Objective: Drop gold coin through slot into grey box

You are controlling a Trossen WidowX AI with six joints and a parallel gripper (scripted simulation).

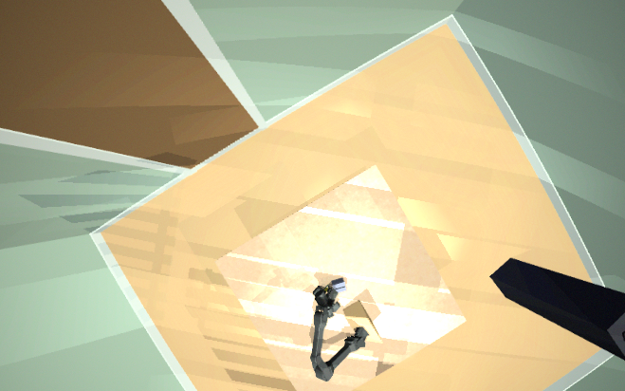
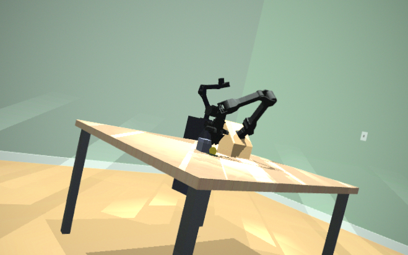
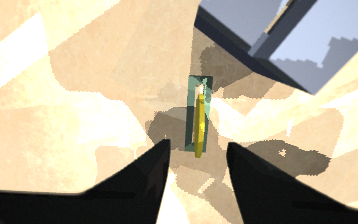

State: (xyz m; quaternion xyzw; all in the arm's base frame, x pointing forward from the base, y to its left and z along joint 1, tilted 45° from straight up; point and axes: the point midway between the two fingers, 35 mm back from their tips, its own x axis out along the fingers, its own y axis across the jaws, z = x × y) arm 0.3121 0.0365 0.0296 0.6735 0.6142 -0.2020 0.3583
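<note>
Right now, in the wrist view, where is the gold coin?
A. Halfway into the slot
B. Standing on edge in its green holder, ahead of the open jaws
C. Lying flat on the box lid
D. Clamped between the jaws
B: the coin stands edge-up in the green holder on the table, beyond the gripper, whose jaws are apart and empty; the grey box lies further off to the right.
</note>
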